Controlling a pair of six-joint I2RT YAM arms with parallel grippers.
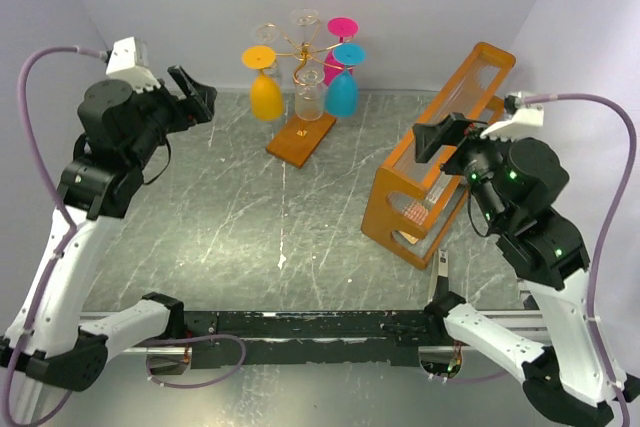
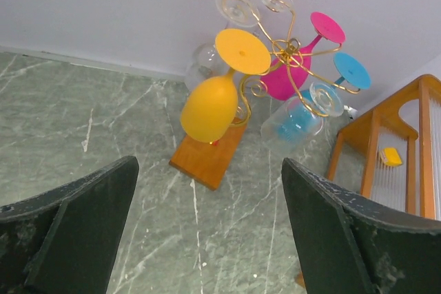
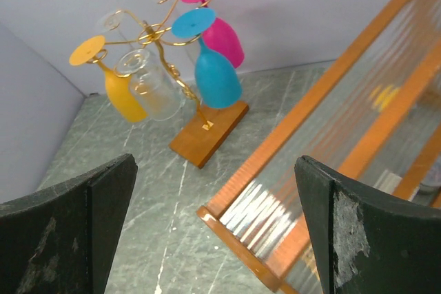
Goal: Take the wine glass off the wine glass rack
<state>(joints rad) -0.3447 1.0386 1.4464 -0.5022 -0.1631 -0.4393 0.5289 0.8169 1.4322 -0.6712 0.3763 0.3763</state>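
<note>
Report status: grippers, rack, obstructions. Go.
Grippers open, empty: left gripper, right gripper. On wine glass rack, yellow wine glass hangs left-arm side. Beside right gripper, orange frame, clear of rack.

The left arm (image 1: 45, 277) and the right arm (image 1: 565, 322) have white shells on their long links and bulky black housings at the joints. A pale purple cable (image 1: 30, 97) loops from each wrist down towards the base. A white camera block (image 1: 128, 55) sits on each wrist. Small green lights (image 1: 512, 175) glow on the right arm's black joints. The fingers (image 2: 76, 232) are flat dark wedges with scuffed, chipped edges.
</note>
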